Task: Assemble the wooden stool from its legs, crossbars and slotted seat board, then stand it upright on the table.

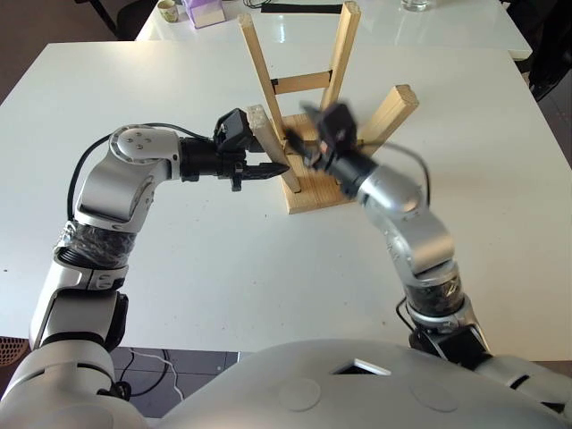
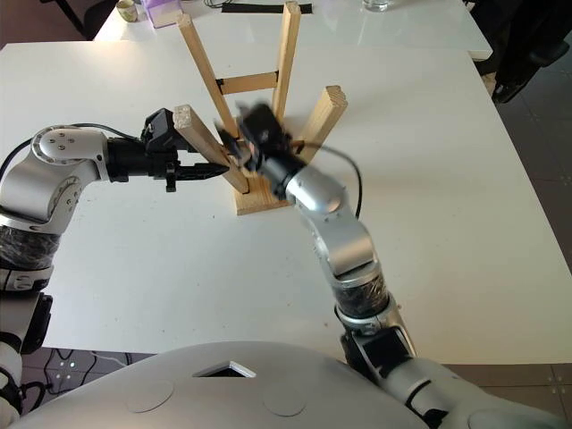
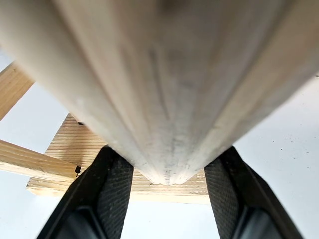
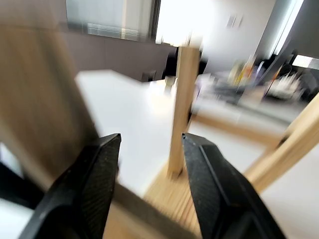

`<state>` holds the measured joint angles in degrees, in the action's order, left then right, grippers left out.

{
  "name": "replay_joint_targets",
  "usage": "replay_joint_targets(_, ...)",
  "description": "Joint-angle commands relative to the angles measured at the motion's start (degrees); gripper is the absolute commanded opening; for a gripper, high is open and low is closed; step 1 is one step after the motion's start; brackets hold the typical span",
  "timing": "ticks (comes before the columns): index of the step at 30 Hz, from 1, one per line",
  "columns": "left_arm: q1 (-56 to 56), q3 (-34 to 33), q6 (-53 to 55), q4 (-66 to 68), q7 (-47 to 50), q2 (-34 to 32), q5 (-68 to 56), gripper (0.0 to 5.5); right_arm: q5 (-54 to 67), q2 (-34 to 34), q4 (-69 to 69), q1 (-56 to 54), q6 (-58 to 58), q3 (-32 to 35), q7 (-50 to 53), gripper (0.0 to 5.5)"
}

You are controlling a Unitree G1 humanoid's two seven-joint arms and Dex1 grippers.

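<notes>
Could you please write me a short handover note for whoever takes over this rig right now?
Left gripper: shut on the near-left leg, low down near its foot.
Right gripper: open and empty, over the middle of the stool.
Things: the seat board lies flat on the table with four legs pointing up. A crossbar joins the two far legs. The near-right leg leans outward.
Done: the legs are in the board and two crossbars are fitted.
Left: probably seat the two near legs properly, fit any other crossbars, then turn the stool onto its legs.
</notes>
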<state>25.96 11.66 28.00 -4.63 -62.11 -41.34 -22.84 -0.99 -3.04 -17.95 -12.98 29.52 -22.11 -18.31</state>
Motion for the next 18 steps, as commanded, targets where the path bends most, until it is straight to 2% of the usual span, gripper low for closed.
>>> replay_joint_targets(1, -2.04, 4.06, 3.47, 1.90, -0.60, 0.38, 2.60, 2.04, -3.85, -4.20, 15.05, 4.51, -1.51, -5.11, -1.42, 2.24)
replay_joint_targets(5, -1.47, 4.64, 2.95, 2.24, -0.62, 0.78, 3.18, 2.04, -1.67, -3.19, 14.79, 5.59, -3.63, -4.08, -2.29, 2.24)
replay_joint_targets(11, -4.01, 5.43, 1.34, 2.11, -0.47, 0.03, 4.60, 2.04, 12.11, 1.57, -3.72, 1.39, -7.76, 2.84, -5.18, 2.24)
replay_joint_targets(13, -4.68, 5.22, 1.21, 1.88, -0.24, -0.19, 4.60, 2.04, 20.14, 4.04, -11.57, -3.33, -4.88, 8.45, -3.37, 2.24)
replay_joint_targets(15, -5.21, 5.03, 1.23, 1.54, -0.06, -0.40, 4.48, 2.04, 29.21, 4.47, -16.92, -10.49, -1.65, 17.28, 0.48, 2.24)
replay_joint_targets(16, -5.29, 4.99, 1.26, 1.46, -0.05, -0.46, 4.42, 2.04, 32.52, 3.24, -17.87, -13.71, -0.64, 22.17, 2.44, 2.24)
replay_joint_targets(18, -5.77, 4.66, 1.55, 0.82, 0.23, -0.65, 4.13, 2.04, 33.23, -4.36, -13.92, -17.94, -0.74, 33.90, 5.10, 2.24)
